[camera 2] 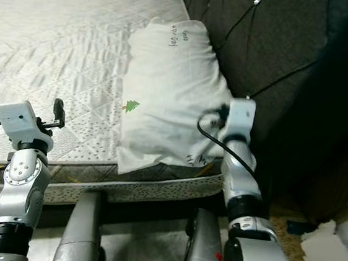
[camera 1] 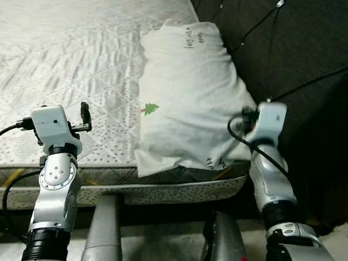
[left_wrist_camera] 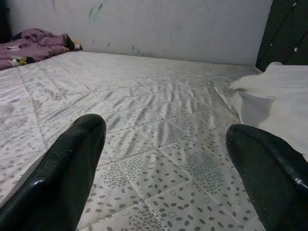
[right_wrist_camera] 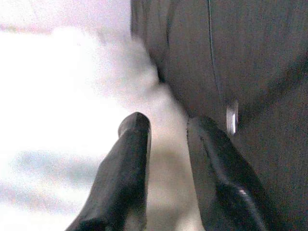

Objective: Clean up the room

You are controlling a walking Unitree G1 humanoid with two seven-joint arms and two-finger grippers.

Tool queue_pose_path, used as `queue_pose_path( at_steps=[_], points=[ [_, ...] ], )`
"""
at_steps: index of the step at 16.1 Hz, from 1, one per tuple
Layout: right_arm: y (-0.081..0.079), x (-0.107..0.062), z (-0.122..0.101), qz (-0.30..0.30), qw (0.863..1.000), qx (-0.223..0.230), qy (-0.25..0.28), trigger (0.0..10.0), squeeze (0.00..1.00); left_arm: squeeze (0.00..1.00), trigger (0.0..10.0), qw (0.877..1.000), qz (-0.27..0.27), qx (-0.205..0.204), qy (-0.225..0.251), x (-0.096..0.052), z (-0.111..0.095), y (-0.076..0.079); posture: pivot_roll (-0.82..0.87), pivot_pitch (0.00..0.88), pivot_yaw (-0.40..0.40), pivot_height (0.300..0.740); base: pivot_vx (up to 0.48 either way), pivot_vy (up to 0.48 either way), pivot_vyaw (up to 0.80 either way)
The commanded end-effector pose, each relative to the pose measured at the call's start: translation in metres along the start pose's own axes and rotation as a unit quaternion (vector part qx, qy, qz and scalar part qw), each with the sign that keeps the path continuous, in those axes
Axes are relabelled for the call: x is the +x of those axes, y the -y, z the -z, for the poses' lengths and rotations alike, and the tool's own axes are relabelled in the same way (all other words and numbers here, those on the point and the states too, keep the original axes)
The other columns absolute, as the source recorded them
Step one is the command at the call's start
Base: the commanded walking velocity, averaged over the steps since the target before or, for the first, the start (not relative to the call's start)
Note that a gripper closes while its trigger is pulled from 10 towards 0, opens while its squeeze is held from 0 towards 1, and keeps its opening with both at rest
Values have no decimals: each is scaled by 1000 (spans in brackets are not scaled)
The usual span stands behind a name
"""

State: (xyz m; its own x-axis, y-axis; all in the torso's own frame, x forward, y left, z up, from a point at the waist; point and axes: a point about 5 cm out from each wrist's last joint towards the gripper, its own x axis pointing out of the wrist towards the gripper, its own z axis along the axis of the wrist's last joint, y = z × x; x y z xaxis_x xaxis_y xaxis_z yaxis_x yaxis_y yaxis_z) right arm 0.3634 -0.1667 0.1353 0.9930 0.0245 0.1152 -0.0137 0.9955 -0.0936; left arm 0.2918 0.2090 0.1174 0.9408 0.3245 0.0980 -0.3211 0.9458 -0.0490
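On the bed (camera 1: 58, 43), the pillow (camera 1: 187, 94) is lying nearest the right gripper (right_wrist_camera: 166, 159), whose fingers are slightly parted, holding nothing.

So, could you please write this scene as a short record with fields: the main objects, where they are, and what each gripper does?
surface: bare quilted mattress
pillow: white pillow on the mattress, against the dark padded headboard
far corner: purple cloth heap on the mattress by the wall
left gripper: jaws wide open, over the mattress, holding nothing
right gripper: at the pillow's edge beside the headboard, jaws slightly apart
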Motion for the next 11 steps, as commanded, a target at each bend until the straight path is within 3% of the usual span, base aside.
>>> queue_pose_path(
  at_steps=[1,3,7,11],
  points=[
    [-8,3,-11,-11,1000,-6,27,10000,1000,0,10000,1000,-15,7,2,1,0,-7,90,0,-29,526,0,0,0],
    [-27,0,-15,-33,999,5,38,10000,1000,0,10000,1000,-26,6,7,-1,-3,-13,97,0,-30,526,0,0,0],
    [-47,-20,-8,-65,997,18,42,10000,1000,0,10000,999,-36,9,13,-8,-4,-15,78,0,-13,526,0,0,0],
    [-49,-12,-20,-37,997,36,51,10000,1000,0,10000,1000,-3,4,13,-2,-6,4,57,0,8,565,0,0,0]
  ],
)
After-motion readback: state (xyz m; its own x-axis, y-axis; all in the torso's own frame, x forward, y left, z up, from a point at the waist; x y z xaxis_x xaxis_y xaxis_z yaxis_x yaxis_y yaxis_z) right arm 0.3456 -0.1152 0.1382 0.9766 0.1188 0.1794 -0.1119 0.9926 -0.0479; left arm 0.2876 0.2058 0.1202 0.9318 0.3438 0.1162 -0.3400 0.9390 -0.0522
